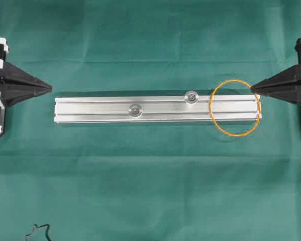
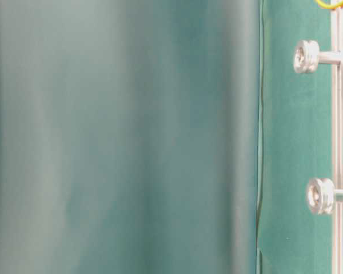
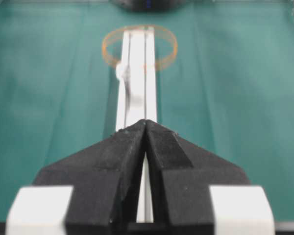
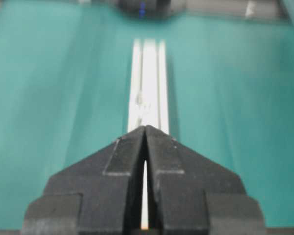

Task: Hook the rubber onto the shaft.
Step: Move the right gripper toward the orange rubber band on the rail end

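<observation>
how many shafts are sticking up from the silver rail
2. One shaft stands near the middle of the rail; the other shaft stands farther toward the rail's end where the rubber lies, on the rail's far edge in the overhead view. None seem hidden.

Both tools are matte black wedges tapering to points; the left tool point(image 1: 49, 88) carries white blocks, the right tool point(image 1: 253, 86) none.
</observation>
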Available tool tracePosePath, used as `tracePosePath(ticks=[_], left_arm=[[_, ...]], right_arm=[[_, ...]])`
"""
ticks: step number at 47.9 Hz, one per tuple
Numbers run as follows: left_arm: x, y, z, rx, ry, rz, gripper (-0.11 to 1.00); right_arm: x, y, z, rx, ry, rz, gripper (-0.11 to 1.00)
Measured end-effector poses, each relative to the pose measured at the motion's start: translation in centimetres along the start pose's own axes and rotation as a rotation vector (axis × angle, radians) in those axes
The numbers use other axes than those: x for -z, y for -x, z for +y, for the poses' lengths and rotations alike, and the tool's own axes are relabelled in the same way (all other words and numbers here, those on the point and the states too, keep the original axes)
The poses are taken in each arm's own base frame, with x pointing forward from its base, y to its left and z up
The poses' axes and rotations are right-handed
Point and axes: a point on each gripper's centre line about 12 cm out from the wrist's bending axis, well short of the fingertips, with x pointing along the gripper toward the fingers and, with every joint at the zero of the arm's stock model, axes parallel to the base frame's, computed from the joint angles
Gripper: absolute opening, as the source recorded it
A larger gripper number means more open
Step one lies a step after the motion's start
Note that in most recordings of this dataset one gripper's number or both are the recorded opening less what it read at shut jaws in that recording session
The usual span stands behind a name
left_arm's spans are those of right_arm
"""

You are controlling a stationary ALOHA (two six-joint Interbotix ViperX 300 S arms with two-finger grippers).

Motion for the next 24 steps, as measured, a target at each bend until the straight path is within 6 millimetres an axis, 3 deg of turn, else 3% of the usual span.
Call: tracePosePath(ticks=[12,24], left_arm=[[1.0,0.7,0.1,-0.003,-0.001,0.227,0.00],[0.9,0.9,0.1,-0.002,-0.001,0.256,0.00]], right_arm=[[1.0,1.0,-0.1,0.028,-0.015,0.304,0.03],[1.2,1.1,-0.1,0.036,-0.015,0.386,0.03]])
